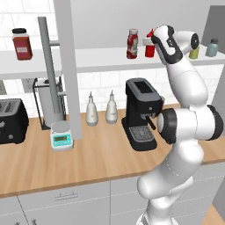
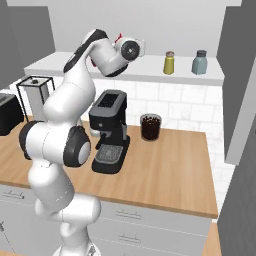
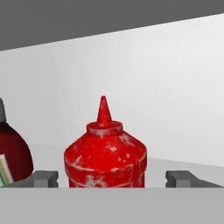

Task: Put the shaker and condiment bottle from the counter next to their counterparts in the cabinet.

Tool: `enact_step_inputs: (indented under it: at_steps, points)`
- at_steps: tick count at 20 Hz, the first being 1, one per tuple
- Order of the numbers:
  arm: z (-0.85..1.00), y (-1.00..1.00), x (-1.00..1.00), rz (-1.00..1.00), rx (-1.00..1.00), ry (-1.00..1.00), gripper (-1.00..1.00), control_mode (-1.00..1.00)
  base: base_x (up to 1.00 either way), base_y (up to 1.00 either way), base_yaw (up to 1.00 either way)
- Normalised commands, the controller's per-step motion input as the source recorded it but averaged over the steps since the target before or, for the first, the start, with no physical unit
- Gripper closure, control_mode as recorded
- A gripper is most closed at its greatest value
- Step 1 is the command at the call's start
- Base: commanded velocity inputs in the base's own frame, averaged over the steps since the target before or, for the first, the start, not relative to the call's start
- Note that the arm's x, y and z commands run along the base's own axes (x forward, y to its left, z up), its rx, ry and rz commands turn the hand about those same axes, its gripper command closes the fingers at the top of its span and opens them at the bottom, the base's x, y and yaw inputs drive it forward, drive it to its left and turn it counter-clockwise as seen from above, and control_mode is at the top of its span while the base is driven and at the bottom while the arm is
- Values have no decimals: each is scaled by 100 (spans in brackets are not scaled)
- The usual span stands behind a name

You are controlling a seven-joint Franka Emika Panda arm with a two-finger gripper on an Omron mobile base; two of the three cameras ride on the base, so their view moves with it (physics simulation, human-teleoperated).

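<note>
From the left base view, one condiment bottle [image 1: 150, 47] stands on the cabinet [image 1: 105, 59] shelf at the claw [image 1: 151, 44], one labelled red bottle [image 1: 132, 43] just left of it, one shaker [image 1: 194, 51] and one blue shaker [image 1: 212, 47] to its right. The right base view shows both shakers right of the claw, and one jar [image 2: 150, 127] of dark contents on the counter [image 2: 165, 165] below. In the hand view the claw's fingers [image 3: 43, 178] stand apart on either side of the plain red bottle, not touching it.

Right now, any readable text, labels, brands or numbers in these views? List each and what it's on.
None legible.
Labelled sauce bottle: white label, print too blurred to read.
Dark-lidded jar: pale label patch, no readable text.
Kitchen scale: teal display panel, too small to read.
Coffee machine: no visible brand.
Condiment bottle: plain red, no label.
</note>
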Motion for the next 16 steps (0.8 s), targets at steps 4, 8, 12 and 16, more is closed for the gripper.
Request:
enact_step_inputs:
  at_steps: [4,8,12,16]
  points:
    - [-1,-1,-19,0,-3,0,-100,-100,0,0,0]
    - [0,-24,-27,0,-2,0,-100,-100,0,0,0]
    - [-5,-27,-44,0,0,0,-100,-100,0,0,0]
    - [-28,-8,-94,0,-2,0,-100,-100,0,0,0]
